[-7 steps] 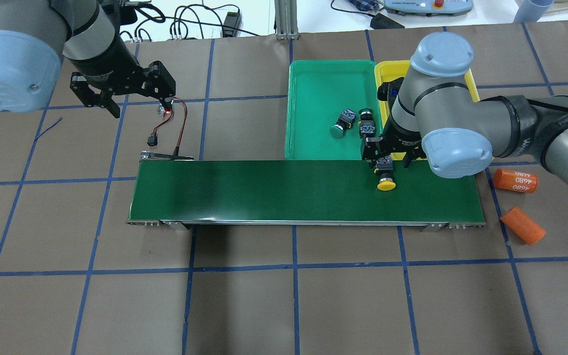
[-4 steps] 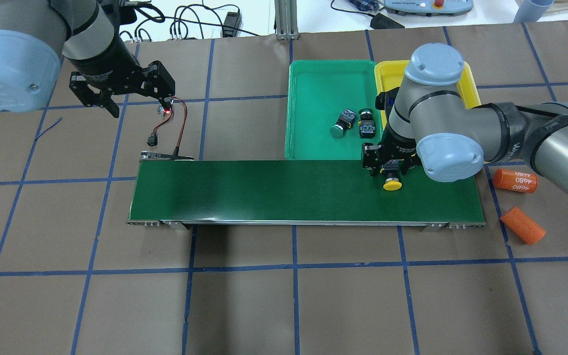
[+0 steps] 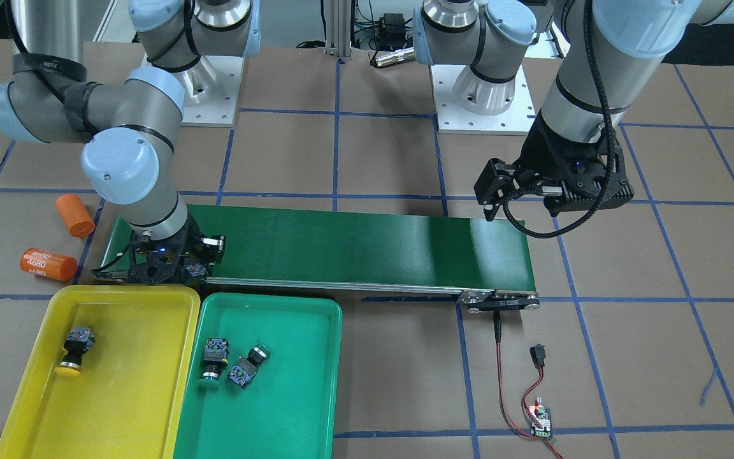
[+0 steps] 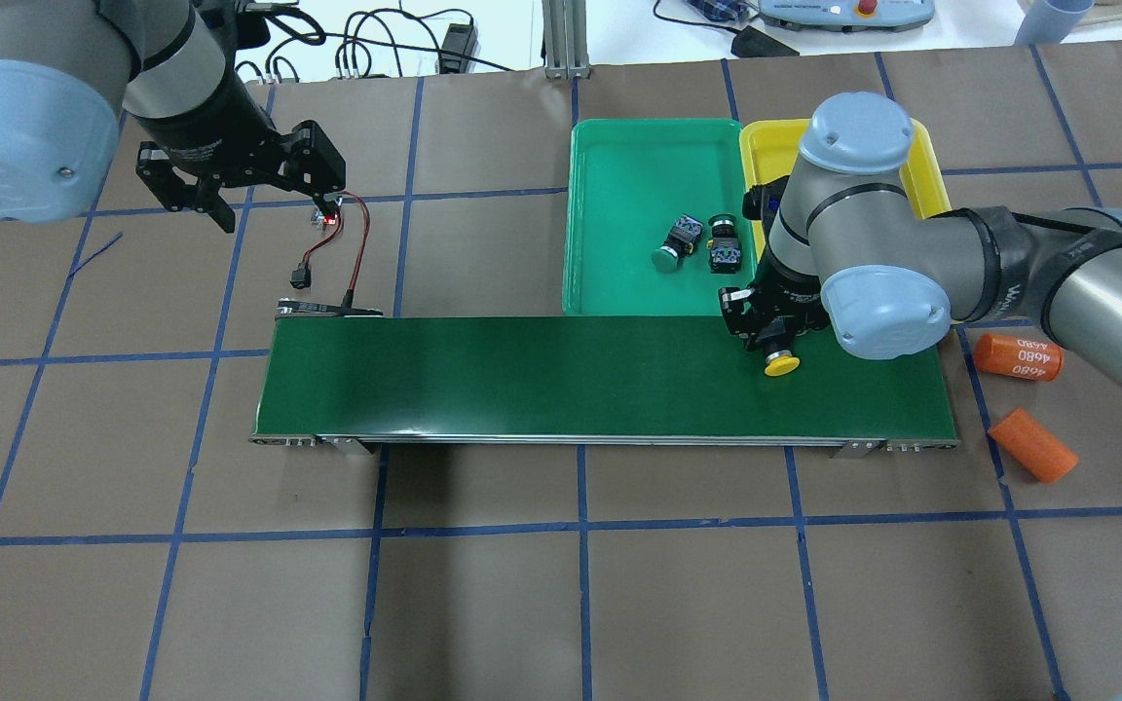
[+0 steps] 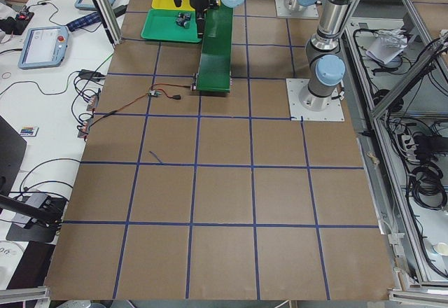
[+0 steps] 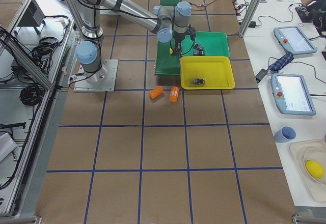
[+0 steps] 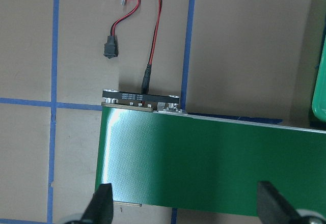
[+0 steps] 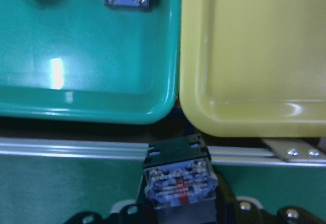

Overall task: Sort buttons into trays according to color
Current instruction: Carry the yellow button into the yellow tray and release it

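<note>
Overhead exterior: my right hand (image 4: 773, 339) has closed on the last yellow button (image 4: 781, 365), nudging it rightward along the conveyor belt (image 4: 522, 375). Likely next: lift into the yellow tray (image 4: 766, 154).

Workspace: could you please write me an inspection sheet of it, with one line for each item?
Surface: brown table with a blue tape grid; green belt lying across it.
Job's things: one yellow button in the yellow tray; two green buttons in the green tray; second yellow button at the belt, near the trays.
Clutter: two orange cylinders beside the belt.
Tools: right tool shut on the second yellow button; left tool open, empty, near the belt's other end.
Cables: red and black wire from the belt to a small board.
Surroundings: control pendants on a side bench.
</note>
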`<state>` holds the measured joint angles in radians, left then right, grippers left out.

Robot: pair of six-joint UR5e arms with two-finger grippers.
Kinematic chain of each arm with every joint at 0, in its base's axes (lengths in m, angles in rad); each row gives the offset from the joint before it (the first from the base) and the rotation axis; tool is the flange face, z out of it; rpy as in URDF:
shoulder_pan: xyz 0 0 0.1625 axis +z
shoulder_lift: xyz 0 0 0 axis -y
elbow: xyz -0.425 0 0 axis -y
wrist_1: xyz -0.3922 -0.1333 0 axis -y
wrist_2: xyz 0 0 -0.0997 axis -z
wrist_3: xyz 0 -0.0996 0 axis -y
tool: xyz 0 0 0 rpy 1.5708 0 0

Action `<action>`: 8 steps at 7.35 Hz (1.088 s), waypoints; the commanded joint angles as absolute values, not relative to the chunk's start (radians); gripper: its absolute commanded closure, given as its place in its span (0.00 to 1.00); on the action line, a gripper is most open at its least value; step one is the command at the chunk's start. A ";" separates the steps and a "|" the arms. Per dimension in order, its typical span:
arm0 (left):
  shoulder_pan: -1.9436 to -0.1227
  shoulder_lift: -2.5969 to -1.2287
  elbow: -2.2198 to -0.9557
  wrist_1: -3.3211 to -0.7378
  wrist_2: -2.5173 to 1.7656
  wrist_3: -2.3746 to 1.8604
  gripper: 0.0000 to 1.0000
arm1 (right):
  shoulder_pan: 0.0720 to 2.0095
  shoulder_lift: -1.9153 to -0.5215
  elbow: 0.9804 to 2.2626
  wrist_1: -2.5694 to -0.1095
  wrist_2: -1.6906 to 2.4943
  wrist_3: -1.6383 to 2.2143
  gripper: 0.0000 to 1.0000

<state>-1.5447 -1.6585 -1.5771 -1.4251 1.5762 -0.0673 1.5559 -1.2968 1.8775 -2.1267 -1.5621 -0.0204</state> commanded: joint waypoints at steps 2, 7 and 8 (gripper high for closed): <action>-1.545 -1.660 -1.577 -1.424 1.574 -0.067 0.00 | 1.435 -1.093 1.584 -2.109 -1.566 -0.142 0.72; -1.543 -1.657 -1.580 -1.425 1.578 -0.066 0.00 | 1.378 -1.043 1.537 -2.028 -1.552 -0.209 0.05; -1.543 -1.657 -1.580 -1.425 1.578 -0.066 0.00 | 1.387 -1.099 1.529 -1.964 -1.554 -0.198 0.02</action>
<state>-1.5433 -1.6573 -1.5797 -1.4250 1.5773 -0.0660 1.3807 -1.0508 1.5363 -2.0282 -1.5526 -0.2062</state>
